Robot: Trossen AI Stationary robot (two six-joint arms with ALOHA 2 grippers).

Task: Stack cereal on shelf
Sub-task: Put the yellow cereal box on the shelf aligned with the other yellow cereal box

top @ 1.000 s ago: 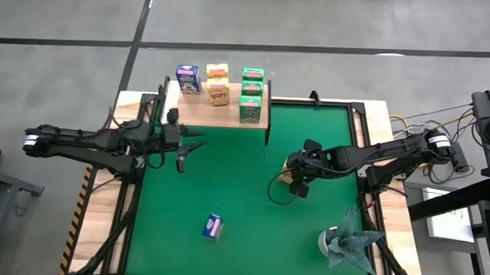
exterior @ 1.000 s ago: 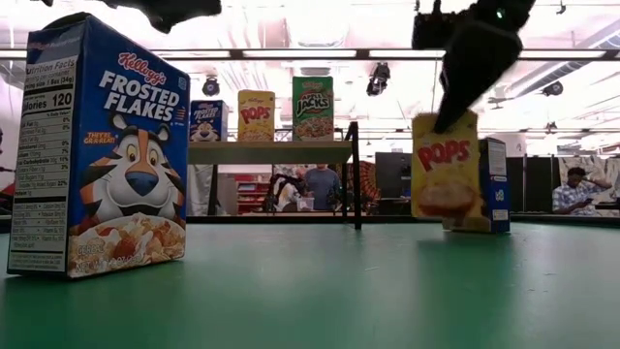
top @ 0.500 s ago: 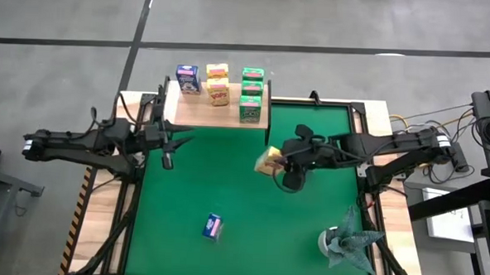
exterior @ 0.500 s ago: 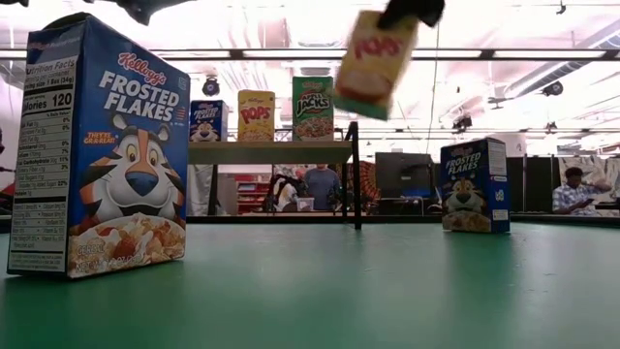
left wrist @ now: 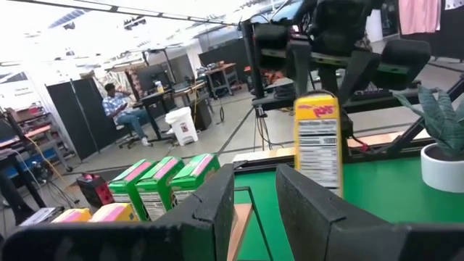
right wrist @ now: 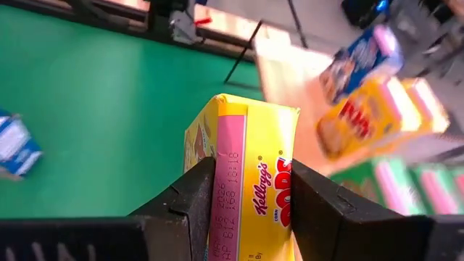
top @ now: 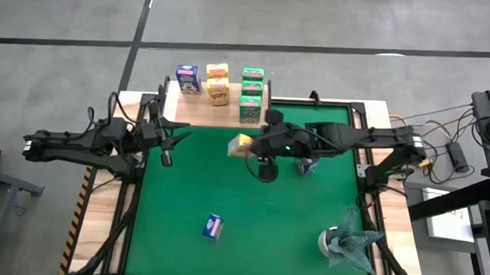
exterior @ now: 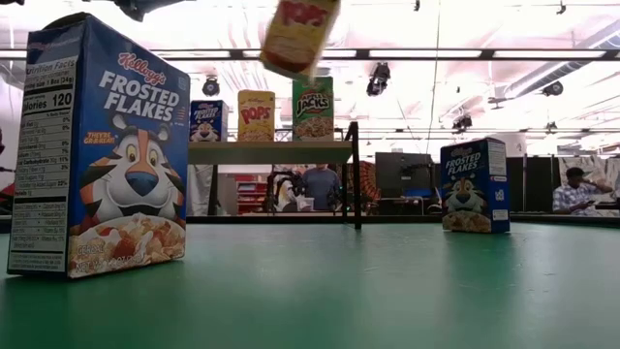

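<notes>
My right gripper (top: 251, 148) is shut on a yellow Pops cereal box (top: 241, 145), held high over the green mat just in front of the shelf (top: 198, 112); the box also shows in the low view (exterior: 298, 34). The light wood shelf holds one blue (top: 187, 79), two yellow (top: 218, 92) and three green boxes (top: 249, 109). A blue box (top: 213, 226) stands on the mat near the front, and another (top: 307, 165) under the right arm. My left gripper (top: 179, 136) is open and empty at the shelf's left front corner. My right gripper pinches the yellow box by two opposite faces (right wrist: 206, 156) between its two fingers (right wrist: 319, 210), with the pink narrow side facing the wrist camera. The fingers come slanting down from the table's right. The box is lifted clear of the mat and tilted.
A grey-green plant in a white pot (top: 345, 244) sits at the mat's near right corner. Black shelf posts (top: 268, 114) stand at the shelf's front corners. People sit and stand in the room beyond the table (exterior: 578, 189).
My right gripper has lifted the yellow box off the mat's right part and carried it up and toward the table's left and far edge, close to the shelf; the box has tipped. My left gripper has drawn back a little toward the left edge.
</notes>
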